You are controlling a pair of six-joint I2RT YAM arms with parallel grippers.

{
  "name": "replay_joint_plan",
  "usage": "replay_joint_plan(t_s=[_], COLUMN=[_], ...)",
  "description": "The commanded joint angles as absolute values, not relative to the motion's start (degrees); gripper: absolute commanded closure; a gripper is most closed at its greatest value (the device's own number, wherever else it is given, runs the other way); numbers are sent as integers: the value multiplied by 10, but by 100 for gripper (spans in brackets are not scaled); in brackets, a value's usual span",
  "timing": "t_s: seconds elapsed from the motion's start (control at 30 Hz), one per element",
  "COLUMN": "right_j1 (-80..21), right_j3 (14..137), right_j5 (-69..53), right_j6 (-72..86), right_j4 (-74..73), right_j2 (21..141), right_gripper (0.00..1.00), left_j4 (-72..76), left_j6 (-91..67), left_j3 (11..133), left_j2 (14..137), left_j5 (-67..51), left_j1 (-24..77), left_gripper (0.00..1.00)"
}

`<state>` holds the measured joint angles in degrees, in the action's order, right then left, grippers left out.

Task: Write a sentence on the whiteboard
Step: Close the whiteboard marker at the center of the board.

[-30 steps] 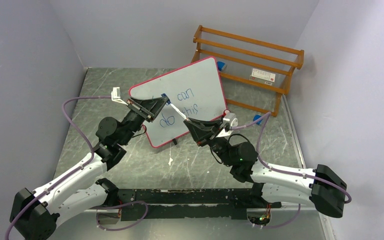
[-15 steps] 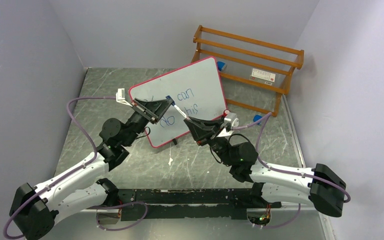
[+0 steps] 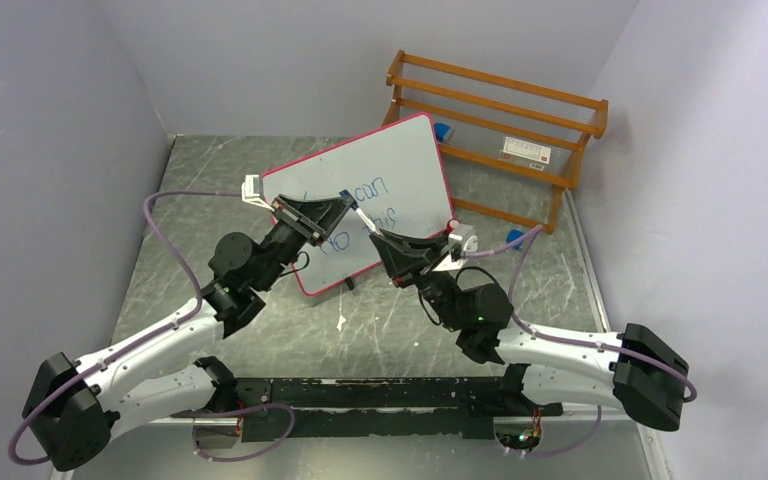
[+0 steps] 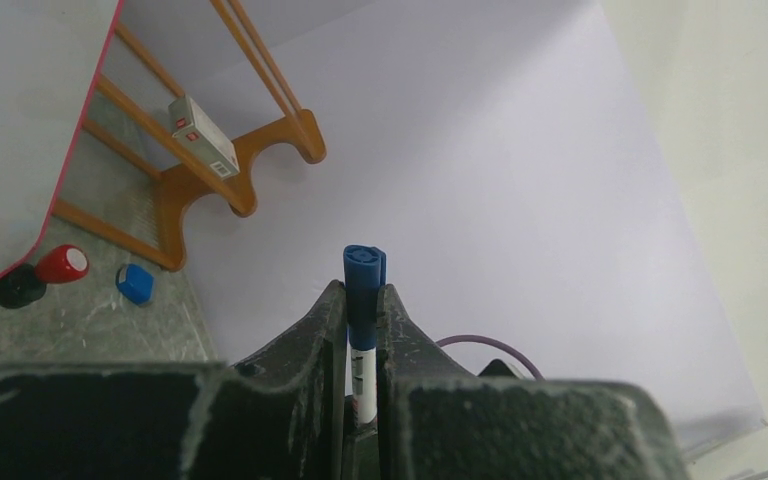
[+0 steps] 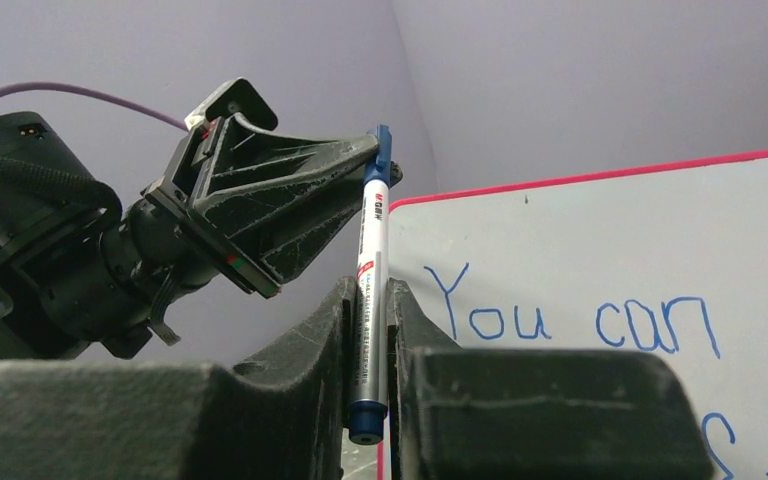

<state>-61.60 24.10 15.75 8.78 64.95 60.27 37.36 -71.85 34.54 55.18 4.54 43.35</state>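
The whiteboard (image 3: pixel 400 165), white with a pink-red frame, stands tilted at the middle of the table. The sentence (image 3: pixel 370 205) is on it in blue; the right wrist view reads "You can" (image 5: pixel 580 320) with a second line starting below. A white marker (image 3: pixel 363 220) with a blue cap spans both grippers in front of the board. My left gripper (image 3: pixel 345 203) is shut on the cap end (image 4: pixel 363 262). My right gripper (image 3: pixel 378 238) is shut on the barrel (image 5: pixel 372 230). The left gripper (image 5: pixel 375 160) shows at the marker's top.
A wooden rack (image 3: pixel 500 120) with a small white box stands behind the board at the back right. A red cap (image 4: pixel 63 263) and a blue cap (image 4: pixel 134 283) lie by the board's lower right corner. Walls close in on three sides.
My left gripper has moved right, closer to my right gripper, and the length of marker showing between them is shorter. The right gripper has hardly moved.
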Motion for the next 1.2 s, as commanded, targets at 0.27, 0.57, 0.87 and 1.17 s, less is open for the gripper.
replay_joint_plan(t_s=[0.27,0.57,0.87,1.17], right_j1=[-583,-553,-526,-498], right_j3=[263,269,254,220], right_j5=[128,85,72,137], right_j6=[134,190,232,213], right_j4=[750,779,763,598], right_j2=[622,633,614,531], right_gripper=[100,100,100,100], left_j4=[456,499,513,228], left_j6=[-653,-609,-570,-442], left_j3=[350,345,321,400], left_j2=[573,614,609,497], left_j5=[-32,-59,-40,116], left_j1=[502,565,585,584], left_gripper=[95,95,95,89])
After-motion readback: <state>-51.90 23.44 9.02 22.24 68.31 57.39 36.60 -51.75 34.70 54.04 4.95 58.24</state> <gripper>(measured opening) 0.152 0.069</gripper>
